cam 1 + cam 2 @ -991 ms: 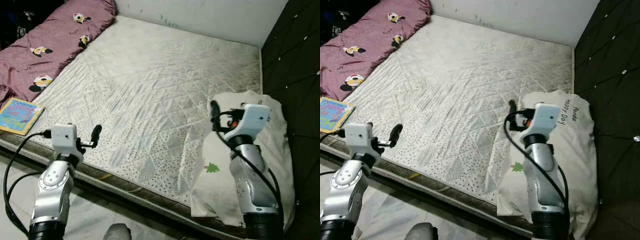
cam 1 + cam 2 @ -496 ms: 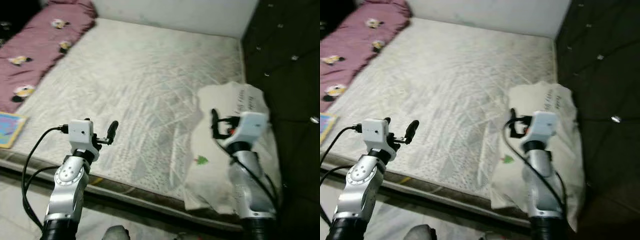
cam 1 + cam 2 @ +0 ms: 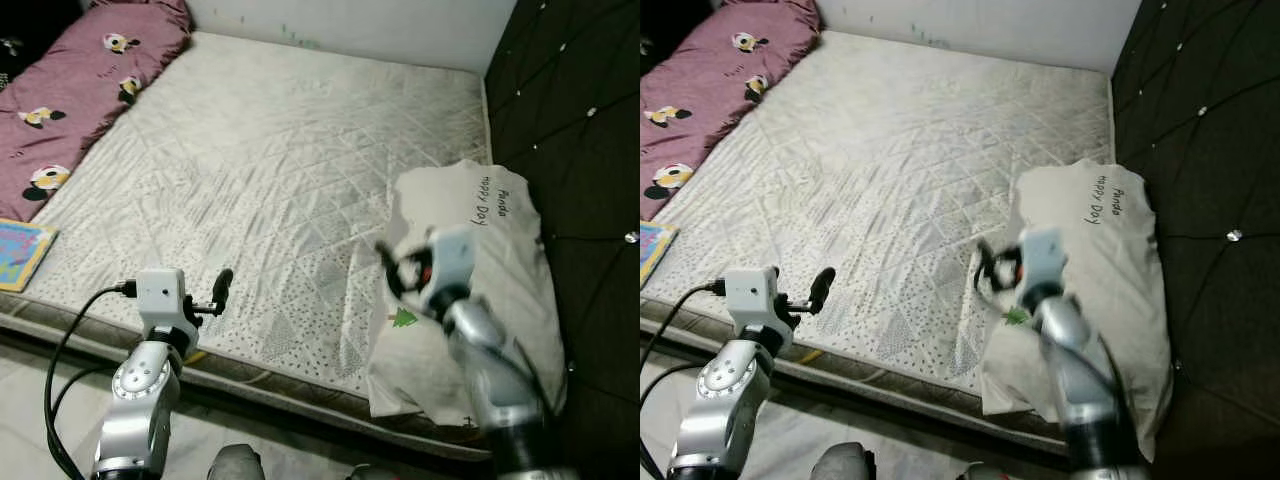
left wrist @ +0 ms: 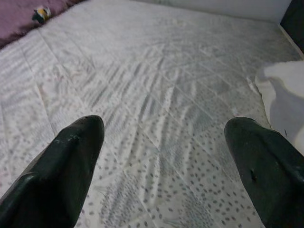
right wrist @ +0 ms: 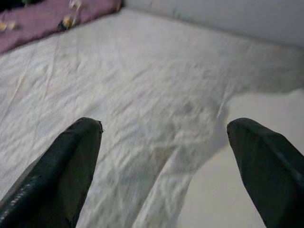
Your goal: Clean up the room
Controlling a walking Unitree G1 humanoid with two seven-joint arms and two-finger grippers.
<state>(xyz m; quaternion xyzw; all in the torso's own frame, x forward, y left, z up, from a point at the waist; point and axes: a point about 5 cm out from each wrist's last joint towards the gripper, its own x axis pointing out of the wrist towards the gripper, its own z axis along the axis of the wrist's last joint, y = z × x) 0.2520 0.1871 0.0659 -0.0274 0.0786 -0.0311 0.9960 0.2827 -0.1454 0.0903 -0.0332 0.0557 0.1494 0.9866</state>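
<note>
The robot is standing at the foot edge of a bare quilted mattress, both arms raised in front of it, and nothing is being held. The left gripper is hovering over the near edge of the mattress, its 2 fingers spread wide apart with only quilting between them. The right gripper is blurring in the head views as if it is swinging, and its 2 fingers are likewise standing wide apart over the seam where mattress meets pillow. The white pillow, printed with a small green tree and some lettering, is lying along the right side of the bed against the dark padded wall. Its long axis is running from the near edge away toward the far wall, and it is looking crooked, its near end hanging a little over the mattress edge. I would judge this pillow to be the thing being gone for: it is lying just to the right of and beyond the right fingers, so the right arm is much the nearer, while the left arm is sitting well apart from it across the mattress. Far off on the left, a maroon blanket with cartoon figures is lying along the bed's other side, and a colourful book is resting at the near left corner, both closer to the left arm.
</note>
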